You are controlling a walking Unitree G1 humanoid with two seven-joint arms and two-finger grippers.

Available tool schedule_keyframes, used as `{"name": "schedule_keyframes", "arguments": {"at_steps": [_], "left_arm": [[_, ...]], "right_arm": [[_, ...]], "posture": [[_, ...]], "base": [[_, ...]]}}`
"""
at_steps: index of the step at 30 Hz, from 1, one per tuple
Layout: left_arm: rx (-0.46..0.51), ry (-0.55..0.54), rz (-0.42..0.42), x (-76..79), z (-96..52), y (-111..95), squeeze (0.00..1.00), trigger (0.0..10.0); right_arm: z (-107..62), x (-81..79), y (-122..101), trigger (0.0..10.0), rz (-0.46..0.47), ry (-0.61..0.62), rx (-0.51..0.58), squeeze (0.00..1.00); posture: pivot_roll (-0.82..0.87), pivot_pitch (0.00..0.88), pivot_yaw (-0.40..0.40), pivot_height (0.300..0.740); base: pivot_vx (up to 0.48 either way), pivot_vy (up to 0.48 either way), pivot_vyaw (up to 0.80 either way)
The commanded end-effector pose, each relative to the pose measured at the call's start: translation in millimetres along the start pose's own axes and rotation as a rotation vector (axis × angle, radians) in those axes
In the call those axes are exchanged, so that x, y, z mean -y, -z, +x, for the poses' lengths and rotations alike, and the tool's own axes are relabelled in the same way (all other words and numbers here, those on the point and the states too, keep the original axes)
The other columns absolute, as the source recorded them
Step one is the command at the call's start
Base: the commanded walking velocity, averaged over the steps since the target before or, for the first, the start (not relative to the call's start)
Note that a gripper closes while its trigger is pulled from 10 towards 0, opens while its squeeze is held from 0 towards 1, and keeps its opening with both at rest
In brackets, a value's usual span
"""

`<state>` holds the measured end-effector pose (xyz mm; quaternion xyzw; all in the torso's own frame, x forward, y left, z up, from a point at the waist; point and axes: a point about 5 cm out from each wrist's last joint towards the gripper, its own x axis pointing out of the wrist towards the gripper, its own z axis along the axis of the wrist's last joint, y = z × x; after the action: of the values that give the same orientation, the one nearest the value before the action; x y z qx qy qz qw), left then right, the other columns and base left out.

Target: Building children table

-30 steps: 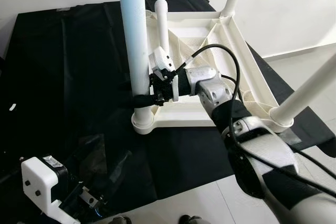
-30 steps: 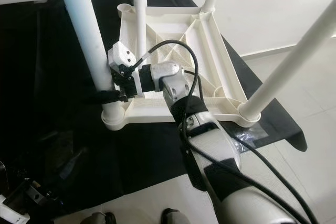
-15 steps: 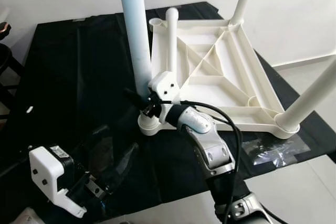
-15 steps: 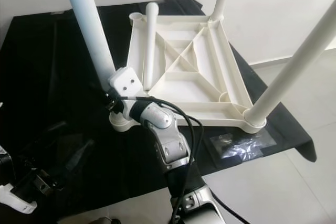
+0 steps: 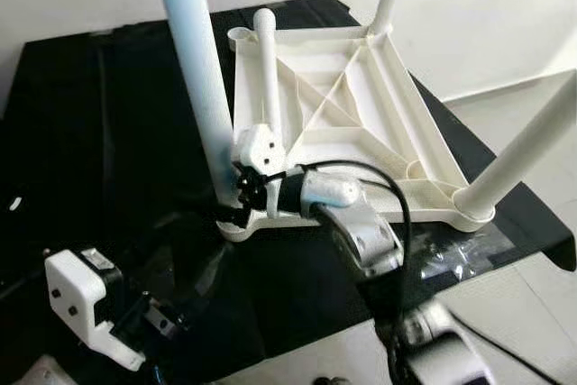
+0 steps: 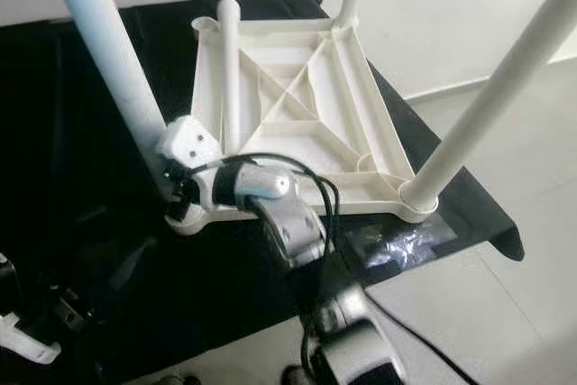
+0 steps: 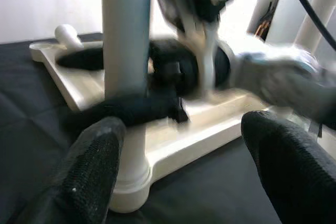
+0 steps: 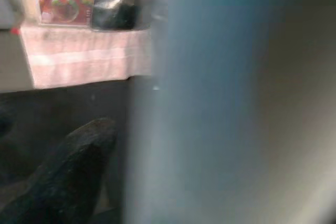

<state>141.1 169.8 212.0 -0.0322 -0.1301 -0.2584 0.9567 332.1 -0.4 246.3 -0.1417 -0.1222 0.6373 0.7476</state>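
below, black sheet [image 5: 108, 114] covers pale floor [image 6: 532, 169]; right hand [image 5: 242, 194] grips table leg [image 5: 194, 69], left hand [image 5: 149, 322] open.

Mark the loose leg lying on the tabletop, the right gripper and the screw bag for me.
Loose leg [image 6: 228, 69], right eye view, middle of its shaft.
Right gripper [image 5: 236, 196], left eye view, at its fingers by the near upright leg's base.
Screw bag [image 6: 397, 245], right eye view, middle of the clear plastic.

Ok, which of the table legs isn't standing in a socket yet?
The short white leg lying flat inside the upturned tabletop, beside the empty corner socket. The other three stand upright at corners, one with the right claw at its base.
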Motion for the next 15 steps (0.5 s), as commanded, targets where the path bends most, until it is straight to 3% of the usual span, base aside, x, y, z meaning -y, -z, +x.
{"name": "schedule_keyframes", "arguments": {"at_steps": [1,2,3,13,14,15], "left_arm": [[-0.026,-0.004,0.002,0.9,-2.5,2.3,0.00,10.0],[-0.027,-0.005,0.001,1.1,-3.0,2.1,0.00,10.0],[-0.030,-0.007,0.000,1.4,-3.7,2.0,0.00,10.0],[-0.055,-0.020,-0.003,3.2,-9.9,3.2,0.00,10.0],[-0.057,-0.022,-0.004,3.5,-10.7,3.1,0.00,10.0],[-0.057,-0.022,-0.004,3.5,-10.7,3.1,0.00,10.0]], "right_arm": [[-2.4,6.1,4.0,10.0,-0.002,-0.041,0.019,0.94],[-3.0,10.1,2.7,10.0,-0.011,-0.056,0.015,0.94],[-3.8,13.3,0.8,10.0,0.000,-0.096,0.011,0.00],[-3.6,27.3,-3.4,10.0,0.056,-0.191,-0.034,0.00],[-3.3,28.1,-3.6,2.1,0.064,-0.200,-0.031,0.00],[-3.3,28.1,-3.6,2.1,0.064,-0.200,-0.031,0.00]], "posture": [[0.12,0.210,-0.054,0.740],[0.12,0.210,-0.054,0.740],[0.12,0.214,-0.057,0.740],[0.14,0.233,-0.065,0.740],[0.14,0.236,-0.065,0.740],[0.14,0.236,-0.065,0.740]], "base": [[0.000,0.000,0.00],[0.000,0.000,0.00],[0.000,0.000,0.00],[0.000,0.000,0.00],[0.000,0.000,0.00],[0.000,0.000,0.00]]}}
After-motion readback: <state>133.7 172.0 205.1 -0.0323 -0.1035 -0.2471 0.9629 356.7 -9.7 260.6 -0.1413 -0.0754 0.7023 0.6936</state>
